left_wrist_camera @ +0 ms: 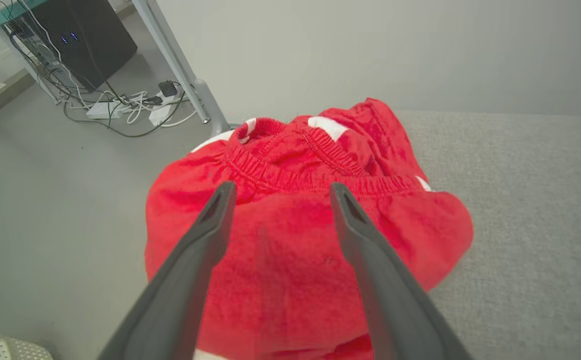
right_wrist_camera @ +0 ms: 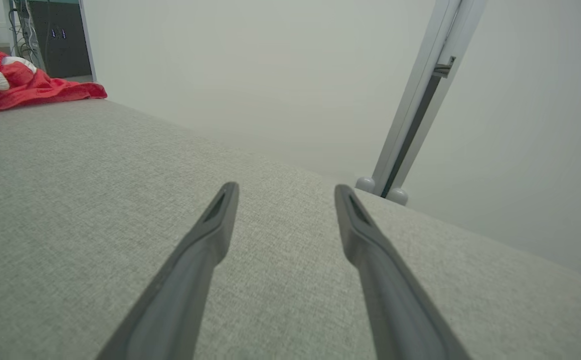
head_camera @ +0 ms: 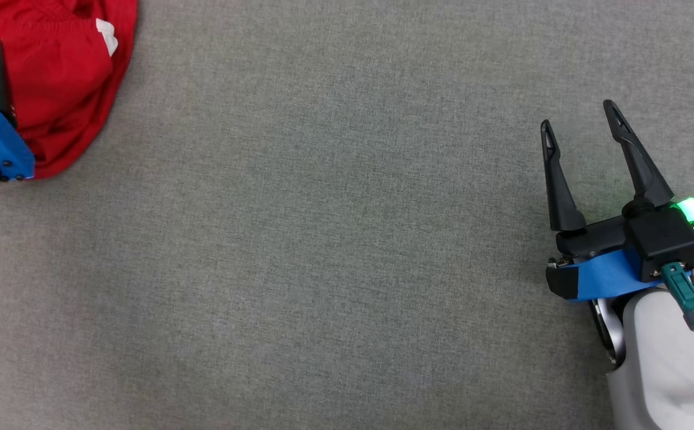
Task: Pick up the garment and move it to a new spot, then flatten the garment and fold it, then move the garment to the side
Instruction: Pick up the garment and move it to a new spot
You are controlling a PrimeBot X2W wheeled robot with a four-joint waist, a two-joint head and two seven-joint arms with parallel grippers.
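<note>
Left hand (left_wrist_camera: 281,189): fingers spread wide, nothing gripped. Red garment (left_wrist_camera: 280,260) lies bunched right ahead of and under this hand's fingers. Both fingertips sit over the cloth, just short of the elastic waistband (left_wrist_camera: 290,175); can't tell if they touch it. White patches show on the far side of the bunch, beyond the fingertips. The garment sits at the edge of the grey bench (head_camera: 323,239), and its part to the left of the hand seems to hang over that edge. Beyond the hand, up and left on the floor: a metal leg (left_wrist_camera: 180,65), loose cables (left_wrist_camera: 120,107), a dark box (left_wrist_camera: 80,35).

Right hand (head_camera: 577,115): fingers also wide apart, empty, over bare bench. The garment is well apart from it, far off to its left. A pale upright post (right_wrist_camera: 415,110) stands ahead and right of its fingertips, past the bench edge.
</note>
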